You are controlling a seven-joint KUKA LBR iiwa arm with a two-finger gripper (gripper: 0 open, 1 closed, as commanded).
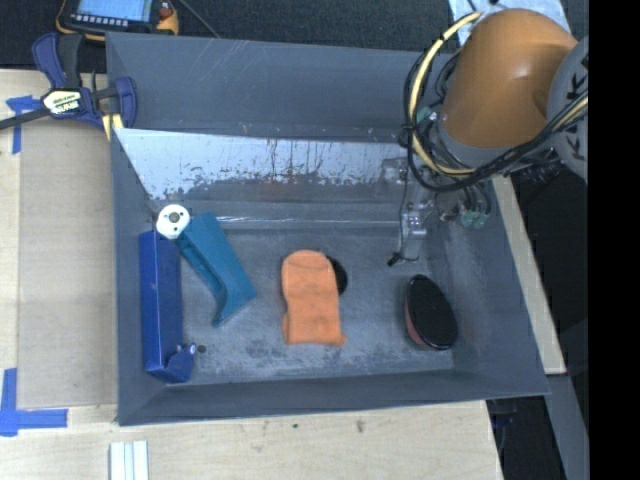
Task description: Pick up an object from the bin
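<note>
Black oval object (pixel 430 313) at bin's (pixel 300 98) right, near arm (pixel 500 78).

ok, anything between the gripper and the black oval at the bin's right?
Nothing visible. The gripper is just up-view of the black oval, with bare bin floor between. The orange block lies apart, to the oval's left in view.

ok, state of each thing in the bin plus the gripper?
gripper: over bare bin floor, right side, just beyond the black oval brush, touching none of the things
black oval brush: lying flat, right side, apart from the rest
orange sponge: lying flat mid-bin, untouched
teal angled piece: lying left of the orange sponge, white cap at its upper end
blue bar: lying along the left wall
</note>
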